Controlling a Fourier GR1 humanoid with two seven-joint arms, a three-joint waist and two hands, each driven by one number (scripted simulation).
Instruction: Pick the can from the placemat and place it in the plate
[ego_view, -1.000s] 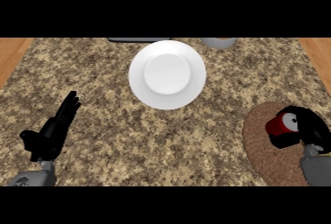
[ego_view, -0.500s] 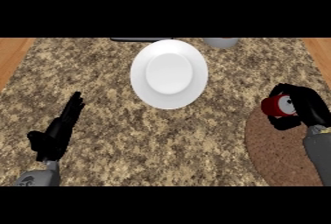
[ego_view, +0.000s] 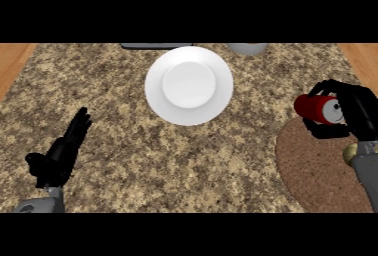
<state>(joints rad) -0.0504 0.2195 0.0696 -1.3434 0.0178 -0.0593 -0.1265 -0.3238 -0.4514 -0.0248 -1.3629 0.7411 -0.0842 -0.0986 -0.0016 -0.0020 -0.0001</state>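
The can (ego_view: 319, 109) is red with a pale end (that end faces toward the view's right) and lies tipped on its side, its length running roughly left to right. The right hand (ego_view: 354, 111) has its black fingers curled round it, at the far edge of the placemat (ego_view: 314, 172). The placemat is brown and rounded, lying at the desk's right side, partly cut off by the view's edge. The plate (ego_view: 189, 85) is white and round with a shallow raised centre; it sits bare on the speckled desk (ego_view: 184, 165), well left of the can.
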